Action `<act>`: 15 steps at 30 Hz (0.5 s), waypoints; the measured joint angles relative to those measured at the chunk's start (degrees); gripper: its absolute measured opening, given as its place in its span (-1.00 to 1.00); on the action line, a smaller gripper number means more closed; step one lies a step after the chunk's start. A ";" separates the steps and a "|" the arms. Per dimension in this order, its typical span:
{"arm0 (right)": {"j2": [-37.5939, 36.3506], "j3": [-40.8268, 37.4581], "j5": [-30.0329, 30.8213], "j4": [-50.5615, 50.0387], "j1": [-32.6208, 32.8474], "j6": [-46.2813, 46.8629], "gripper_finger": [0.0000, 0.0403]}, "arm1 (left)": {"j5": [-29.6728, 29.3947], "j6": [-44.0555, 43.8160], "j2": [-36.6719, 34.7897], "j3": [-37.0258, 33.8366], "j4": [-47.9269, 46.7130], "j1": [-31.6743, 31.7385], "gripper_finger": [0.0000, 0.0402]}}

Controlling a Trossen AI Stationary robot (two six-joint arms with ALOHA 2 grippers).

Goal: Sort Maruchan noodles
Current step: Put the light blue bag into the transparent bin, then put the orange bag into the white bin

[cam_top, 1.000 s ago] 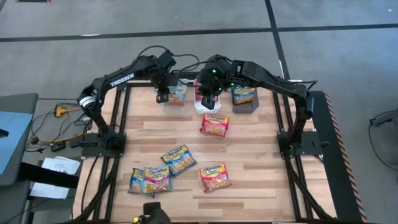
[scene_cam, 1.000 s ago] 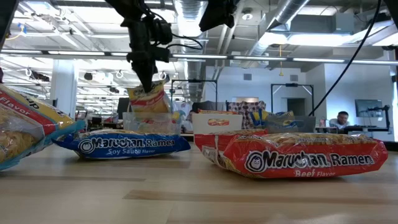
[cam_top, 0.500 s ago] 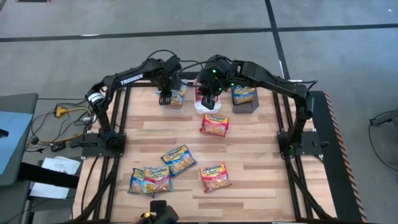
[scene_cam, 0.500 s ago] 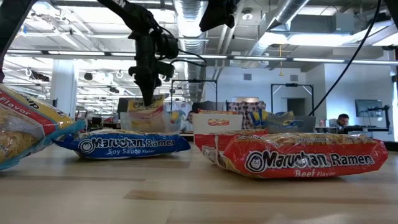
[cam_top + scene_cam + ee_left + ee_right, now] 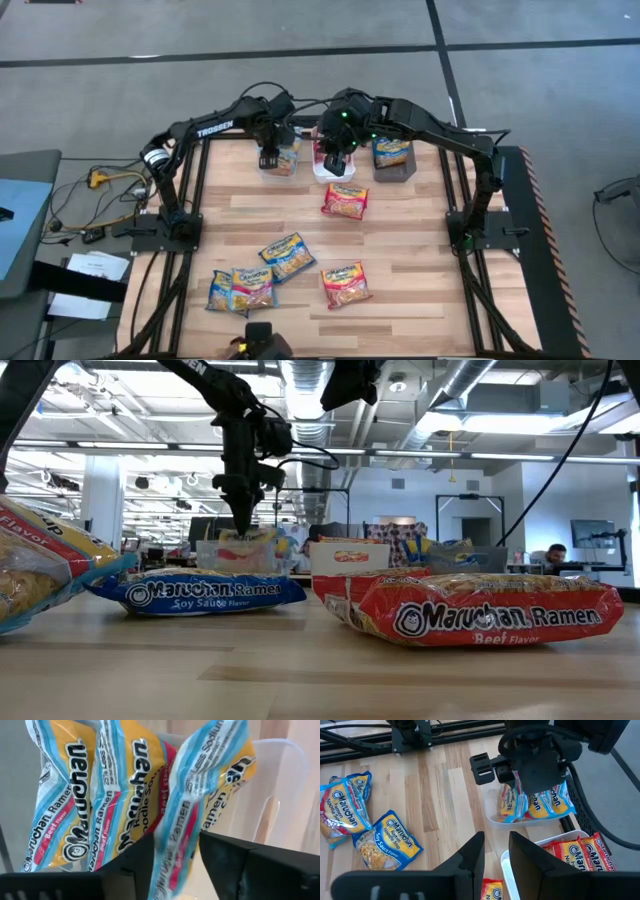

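Observation:
My left gripper points down into the clear bin at the table's far edge, letting go of a yellow, light-blue and pink Maruchan packet. Two like packets stand in that bin. My right gripper hangs open and empty above the white bin, which holds red-accented packets. A grey bin to its right holds another packet. Several packets lie flat on the table: a red one and several near the near edge. My left gripper is opening, the packet's upper end between its two fingers. The fingers come from above, pointing down. The packet is upright below them inside the clear bin, beside the two other packets; whether its lower end rests on the bin's floor, I cannot tell.
The three bins stand in a row at the table's far edge. In the low view a blue soy-sauce packet and a red beef packet lie in front of them. The middle of the table is bare wood. A person sits far behind.
My left gripper has gone down and a little toward the table's right edge, and is now letting go of the packet. The packet, which hung above the clear bin's rim, now sits down inside the bin.

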 joint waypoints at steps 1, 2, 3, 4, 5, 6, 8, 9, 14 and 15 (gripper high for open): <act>0.00 0.00 0.00 0.00 -0.01 0.00 -0.44 | 0.00 -0.03 0.00 0.00 -0.10 -0.17 -0.23; 0.00 0.02 0.00 0.00 -0.01 0.00 -0.44 | -0.06 -0.20 0.00 0.00 -0.28 -0.36 -0.19; 0.00 0.01 0.00 0.00 -0.01 0.00 -0.44 | -0.53 -0.58 0.00 0.00 -0.30 -0.53 -0.16; 0.00 0.02 0.00 0.00 0.00 0.00 -0.44 | -1.68 -1.24 0.00 0.00 -0.26 -0.64 -0.13; 0.00 0.02 0.00 0.00 -0.01 0.00 -0.44 | -2.84 -1.42 0.00 0.00 -0.18 -0.69 -0.10; 0.00 0.02 0.00 0.00 0.00 -0.01 -0.44 | -3.98 -1.40 0.00 0.00 -0.19 -0.74 -0.08; 0.00 0.01 0.00 0.00 -0.01 -0.02 -0.44 | -6.25 -1.40 0.00 0.01 0.09 -0.90 -0.07; 0.00 0.02 0.00 0.00 -0.02 -0.02 -0.44 | -6.96 -2.09 0.00 0.26 -0.11 -0.92 -0.07; 0.00 0.00 0.00 0.00 -0.02 -0.12 -0.44 | -5.80 -5.33 -0.04 4.13 -3.08 -1.01 -0.06; 0.00 0.02 0.00 -0.05 -0.02 -0.17 -0.44 | -5.67 -5.72 -0.04 5.18 -4.17 -1.01 -0.06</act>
